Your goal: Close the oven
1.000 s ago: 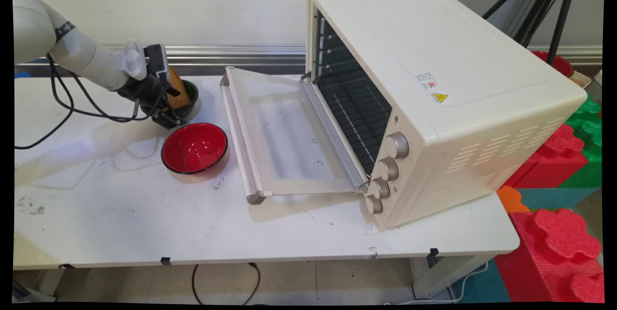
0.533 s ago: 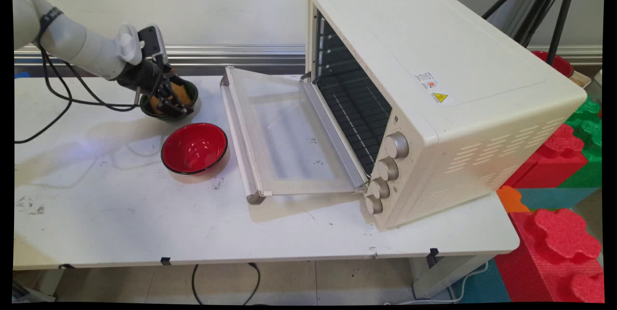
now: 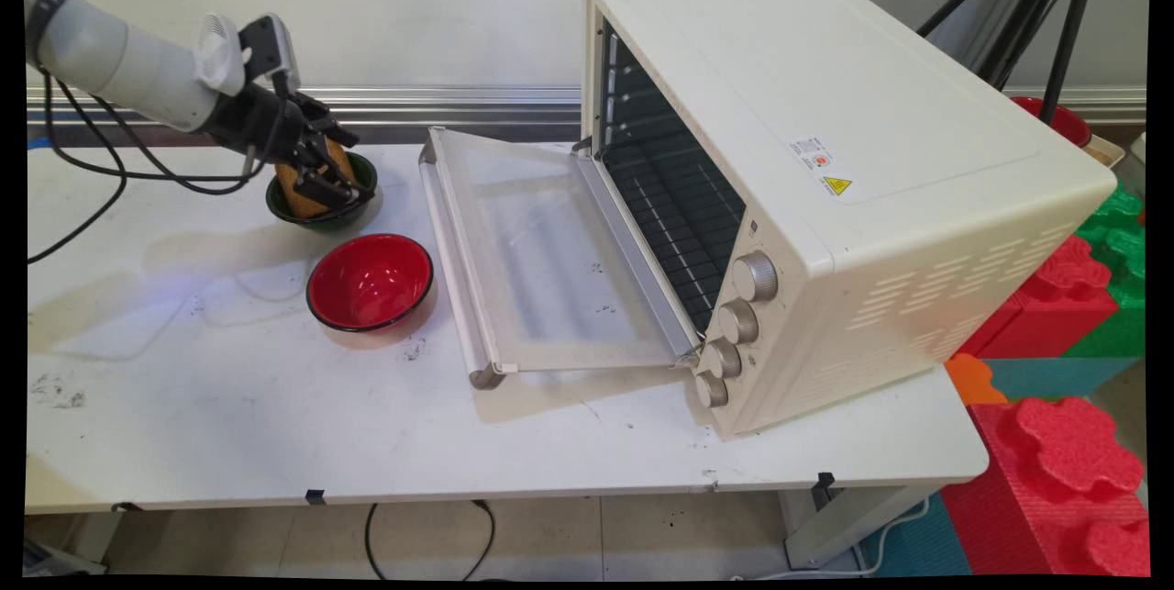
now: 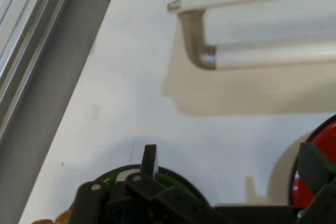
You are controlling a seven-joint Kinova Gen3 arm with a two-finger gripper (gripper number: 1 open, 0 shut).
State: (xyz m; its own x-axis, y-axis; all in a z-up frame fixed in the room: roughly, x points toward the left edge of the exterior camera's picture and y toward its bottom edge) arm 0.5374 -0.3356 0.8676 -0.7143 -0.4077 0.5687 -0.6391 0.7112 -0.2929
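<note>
The claw (image 3: 332, 186) is released: in the hand view its two fingers (image 4: 149, 160) stand wide apart with nothing between them. It hangs tilted over a dark green bowl (image 3: 365, 170), low enough that the fingertips sit about level with the rim. An orange-brown lump (image 3: 298, 189), perhaps bread, stands in that bowl on the arm's side of the claw. It lies close beside the linkage and outside the gap between the fingers, but I cannot tell whether the two touch.

Just beyond the green bowl, on the camera's side of the claw, sits an empty red bowl (image 3: 370, 281). The two bowls are near each other but apart. Ahead of the fingers lies the open glass door (image 3: 541, 250) of a cream toaster oven (image 3: 825, 113), with its metal handle (image 4: 202, 51) closest to the claw.

The risks seem to come from crowding. A spread finger could catch the green bowl's rim and tip or slide the bowl on the white table (image 3: 229, 406), perhaps into the red one. The lump, sitting tall and off to one side, looks easy to knock over. A low forward sweep could strike the door handle. The black cables (image 3: 110, 172) hanging under the arm could also drag across the table.
</note>
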